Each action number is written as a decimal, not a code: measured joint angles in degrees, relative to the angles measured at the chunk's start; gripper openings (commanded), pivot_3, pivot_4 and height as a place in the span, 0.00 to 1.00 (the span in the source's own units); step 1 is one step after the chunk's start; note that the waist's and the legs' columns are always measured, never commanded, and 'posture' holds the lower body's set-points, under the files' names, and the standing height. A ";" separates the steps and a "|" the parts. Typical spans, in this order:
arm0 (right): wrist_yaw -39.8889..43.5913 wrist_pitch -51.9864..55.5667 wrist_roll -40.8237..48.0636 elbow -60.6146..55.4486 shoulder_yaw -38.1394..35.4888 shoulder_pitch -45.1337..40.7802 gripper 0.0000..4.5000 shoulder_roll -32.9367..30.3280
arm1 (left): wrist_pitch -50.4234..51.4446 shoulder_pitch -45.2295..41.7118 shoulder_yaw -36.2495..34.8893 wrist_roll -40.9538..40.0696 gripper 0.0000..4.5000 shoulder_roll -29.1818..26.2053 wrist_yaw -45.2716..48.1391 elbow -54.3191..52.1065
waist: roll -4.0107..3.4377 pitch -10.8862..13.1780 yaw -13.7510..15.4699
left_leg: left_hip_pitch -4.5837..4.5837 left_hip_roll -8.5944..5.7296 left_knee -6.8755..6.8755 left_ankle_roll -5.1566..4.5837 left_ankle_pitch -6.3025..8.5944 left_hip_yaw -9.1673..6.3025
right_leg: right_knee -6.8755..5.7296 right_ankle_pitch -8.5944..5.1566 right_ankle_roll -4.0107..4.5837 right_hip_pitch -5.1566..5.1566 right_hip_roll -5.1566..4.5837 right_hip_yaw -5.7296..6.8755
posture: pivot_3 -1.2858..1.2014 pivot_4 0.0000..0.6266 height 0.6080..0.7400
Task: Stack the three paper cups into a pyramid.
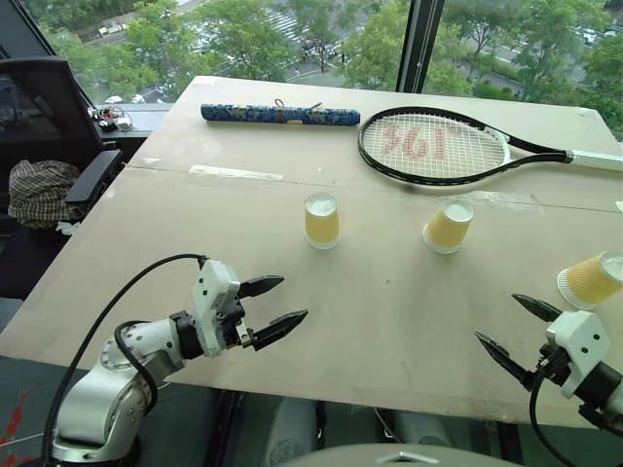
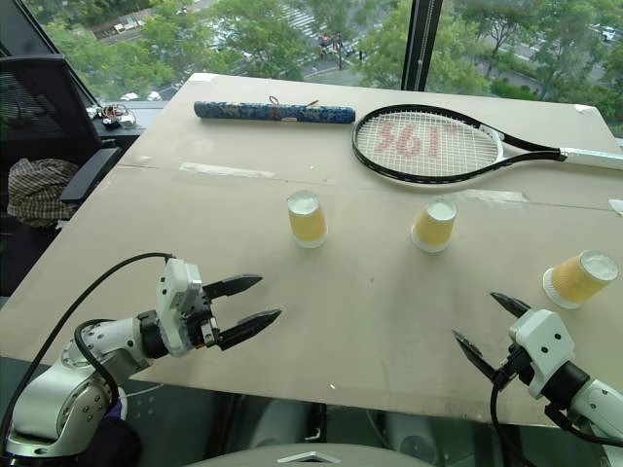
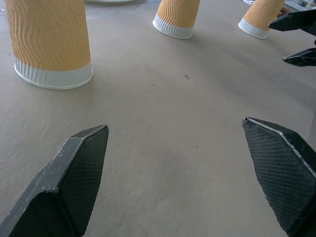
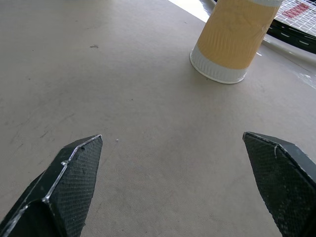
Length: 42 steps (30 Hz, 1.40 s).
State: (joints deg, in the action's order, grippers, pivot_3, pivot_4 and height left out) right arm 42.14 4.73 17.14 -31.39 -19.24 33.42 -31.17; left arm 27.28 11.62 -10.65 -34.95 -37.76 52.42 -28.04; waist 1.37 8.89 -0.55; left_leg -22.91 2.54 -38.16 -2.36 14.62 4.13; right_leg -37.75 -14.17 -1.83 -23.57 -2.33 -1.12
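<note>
While three yellow-tan paper cups (image 1: 321,220) stood upside down, well apart across the beige table (image 1: 389,321), left gripper (image 1: 275,305) hung spread and empty, right gripper (image 1: 511,329) likewise, near the rightmost cup.

Paper cups: three (image 1: 321,220) (image 1: 449,226) (image 1: 590,279)
Racket: one (image 1: 433,146)
Blue patterned roll: one, possibly a wrapped mat (image 1: 280,115)
Table: one (image 1: 389,311)
Chair: one (image 1: 54,107)

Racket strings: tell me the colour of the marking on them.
Red marking on white strings of the tennis racket, clearest in the left eye view.
</note>
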 measured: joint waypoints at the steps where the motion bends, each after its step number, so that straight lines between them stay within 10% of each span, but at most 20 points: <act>1: 0.00 0.00 0.00 0.00 0.00 0.00 1.00 0.00 | 0.00 0.00 0.00 0.00 0.99 0.00 0.00 0.00 | 0.00 0.00 0.00 | 0.00 0.00 0.00 0.00 0.00 0.00 | 0.00 0.00 0.00 0.00 0.00 0.00 | 0.52 0.24 1.00; 29: -23.44 25.19 -5.66 19.13 15.91 -52.18 1.00 9.60 | -1.06 0.18 -1.54 -3.49 0.99 -0.96 0.86 -5.31 | 0.07 -0.02 -0.29 | 0.00 -0.08 0.08 -0.02 -0.01 0.13 | -0.01 0.03 0.02 -0.07 0.29 0.06 | 0.52 0.24 1.00; 38: -21.02 23.67 -5.45 21.03 16.27 -52.57 0.09 9.12 | -2.64 1.58 -2.45 -3.56 1.00 -1.00 1.44 -6.39 | 0.19 -0.12 -0.40 | 0.07 -0.02 0.09 -0.02 -0.01 0.14 | -0.03 0.03 0.03 -0.04 0.20 0.05 | 0.52 0.24 1.00; 42: -20.13 22.63 -5.45 21.23 16.26 -52.43 0.01 8.95 | -3.26 1.58 -2.45 -3.53 1.00 -1.16 2.36 -6.15 | 0.20 -0.12 0.09 | 0.03 -0.11 0.08 -0.02 -0.01 0.10 | -0.01 0.03 0.03 -0.02 0.19 0.09 | 0.52 0.24 1.00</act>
State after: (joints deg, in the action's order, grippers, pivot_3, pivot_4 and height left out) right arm 22.01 27.36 11.69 -10.16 -2.98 -19.01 -22.23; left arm 24.03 13.20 -13.10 -38.49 -38.92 54.78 -34.19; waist 1.57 8.77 -0.46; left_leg -22.88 2.43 -38.07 -2.38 14.61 4.23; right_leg -37.76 -14.15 -1.80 -23.59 -2.14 -1.02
